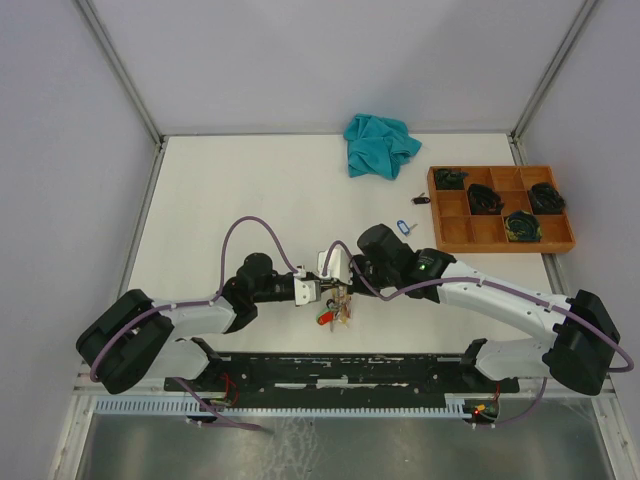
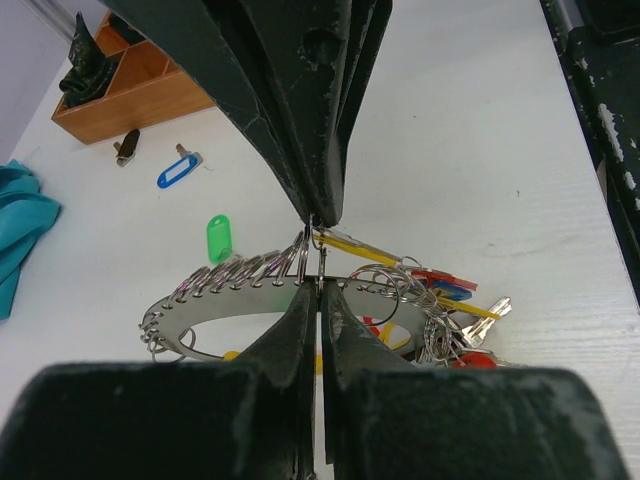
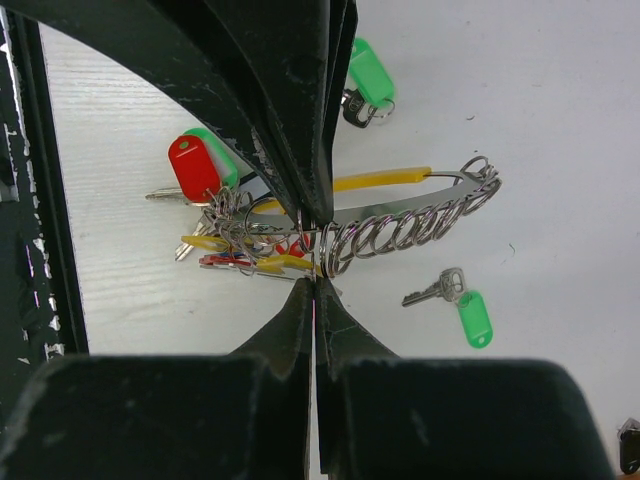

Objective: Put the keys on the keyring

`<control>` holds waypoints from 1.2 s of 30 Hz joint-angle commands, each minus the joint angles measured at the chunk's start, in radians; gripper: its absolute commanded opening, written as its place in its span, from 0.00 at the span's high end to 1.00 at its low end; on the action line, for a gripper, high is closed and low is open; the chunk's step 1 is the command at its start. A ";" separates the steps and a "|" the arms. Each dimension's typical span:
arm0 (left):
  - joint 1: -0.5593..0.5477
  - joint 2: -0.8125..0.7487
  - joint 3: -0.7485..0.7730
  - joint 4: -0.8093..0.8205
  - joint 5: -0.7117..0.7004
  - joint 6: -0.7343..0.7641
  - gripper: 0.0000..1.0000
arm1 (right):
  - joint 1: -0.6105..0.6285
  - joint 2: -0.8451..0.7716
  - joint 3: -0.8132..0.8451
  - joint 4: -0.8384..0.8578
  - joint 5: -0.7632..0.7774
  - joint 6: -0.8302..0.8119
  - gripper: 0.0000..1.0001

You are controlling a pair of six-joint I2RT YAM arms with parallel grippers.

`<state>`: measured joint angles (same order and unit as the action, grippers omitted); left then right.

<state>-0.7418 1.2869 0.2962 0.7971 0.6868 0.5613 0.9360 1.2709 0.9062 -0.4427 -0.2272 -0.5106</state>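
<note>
The keyring (image 2: 205, 312) is a flat silver oval band strung with many small split loops, held just above the table between both grippers. My left gripper (image 2: 318, 284) is shut on its near edge. My right gripper (image 3: 315, 278) is shut on it from the opposite side (image 3: 405, 210), and the two sets of fingertips almost touch. Several keys (image 3: 225, 225) with red, yellow and blue tags hang bunched on the ring (image 1: 335, 312). A loose green-tagged key (image 3: 458, 300) lies on the table, another (image 3: 368, 82) lies further off, and a blue-tagged one (image 2: 172, 174) lies toward the tray.
A wooden compartment tray (image 1: 452, 232) with dark bundles stands at the right. A teal cloth (image 1: 378, 145) lies at the back. A small dark item (image 1: 420, 199) lies beside the tray. A black rail (image 1: 340, 370) runs along the near table edge.
</note>
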 commanded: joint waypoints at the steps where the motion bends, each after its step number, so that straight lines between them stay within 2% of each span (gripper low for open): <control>1: -0.004 -0.008 0.050 0.067 0.047 -0.005 0.97 | 0.011 0.000 0.022 0.030 -0.020 -0.016 0.99; 12: -0.005 -0.002 0.061 0.062 0.059 -0.026 0.97 | 0.021 0.019 0.037 0.021 -0.045 -0.020 0.99; 22: -0.002 -0.015 0.056 0.062 0.055 -0.039 0.97 | 0.021 -0.043 0.005 0.010 0.012 -0.020 0.99; 36: 0.010 -0.009 0.053 0.085 0.060 -0.067 0.97 | 0.023 -0.046 -0.007 0.004 0.047 -0.015 0.99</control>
<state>-0.7395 1.2900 0.3130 0.7876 0.7174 0.5236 0.9539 1.2499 0.9058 -0.4507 -0.2134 -0.5217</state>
